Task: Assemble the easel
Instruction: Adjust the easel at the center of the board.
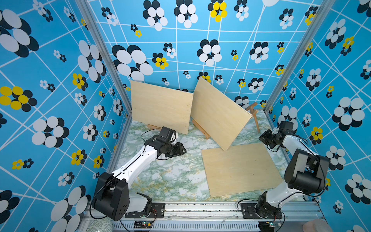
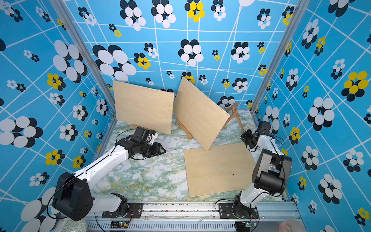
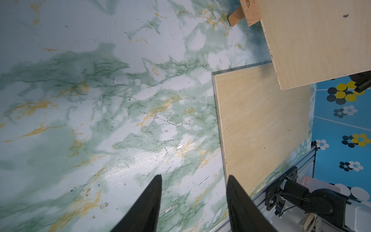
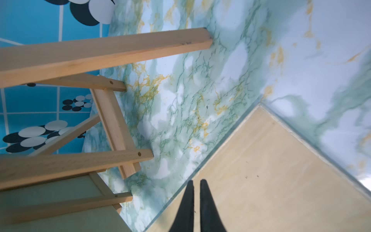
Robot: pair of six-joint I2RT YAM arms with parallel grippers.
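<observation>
Plywood is the matter in hand: one board [image 1: 241, 170] lies flat on the tabletop [image 1: 170, 176] directly beneath the right end effector [image 4: 196, 186]. Its jaws are pressed together on nothing, tips poised over the board's edge near a corner; whether they touch it I cannot tell. Ahead of that end effector stands a wooden easel [image 4: 112, 120], with a tilted board [image 1: 218, 114] leaning at it. Since the sheet lies flush, I judge the tips should first pry or drag an edge up, then pinch, and carry it level to the easel's ledge. The left end effector [image 3: 193, 178] hangs half open and empty above bare tabletop, the flat board off to its side.
</observation>
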